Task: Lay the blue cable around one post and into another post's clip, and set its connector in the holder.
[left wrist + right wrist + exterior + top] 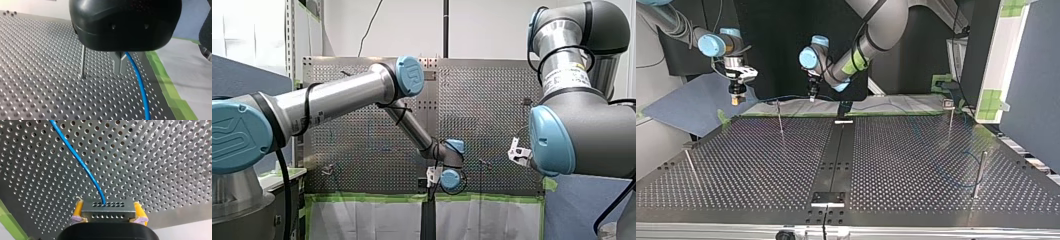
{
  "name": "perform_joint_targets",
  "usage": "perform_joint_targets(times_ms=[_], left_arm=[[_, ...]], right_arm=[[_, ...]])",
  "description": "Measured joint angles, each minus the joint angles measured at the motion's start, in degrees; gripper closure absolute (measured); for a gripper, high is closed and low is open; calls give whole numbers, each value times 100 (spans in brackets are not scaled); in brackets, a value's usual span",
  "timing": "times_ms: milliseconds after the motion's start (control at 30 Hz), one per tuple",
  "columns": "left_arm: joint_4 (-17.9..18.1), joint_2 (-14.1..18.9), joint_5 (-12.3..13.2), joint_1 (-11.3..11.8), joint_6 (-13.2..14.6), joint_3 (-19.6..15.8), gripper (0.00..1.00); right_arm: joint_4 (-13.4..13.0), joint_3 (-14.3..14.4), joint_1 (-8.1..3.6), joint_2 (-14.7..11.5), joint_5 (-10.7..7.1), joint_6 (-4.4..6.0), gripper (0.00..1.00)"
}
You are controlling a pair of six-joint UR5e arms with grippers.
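Right jaws: clamped on my connector (108, 212) | blue cable (82, 162) curves off to the left from it | left jaws: pinched on that cable, post (82, 62) just beside; I judge this arm nearer.

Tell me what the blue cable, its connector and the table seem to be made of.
The blue cable is probably plastic-sheathed wire: smooth, faintly glossy, bending softly. The connector is likely bare metal, a dull grey block with rows of small holes. The perforated table seems metal sheet, with a matte grey sheen around the holes.
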Motion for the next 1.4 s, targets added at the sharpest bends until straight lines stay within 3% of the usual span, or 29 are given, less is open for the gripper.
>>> perform_joint_targets(times_ms=[267,533,833,1000,1400], left_arm=[[20,1,-85,-145,36,43,100],[116,-5,-91,-172,68,45,100],[446,-13,59,-175,-134,45,100],[479,-21,188,-132,-322,42,100],[668,-30,391,7,-427,-117,100]], right_arm=[[-25,-27,-127,0,0,211,100],[6,-30,-193,0,0,351,100],[34,-29,-195,1,4,433,100],[47,-29,-195,1,8,599,100],[276,-20,-150,2,134,545,100]])
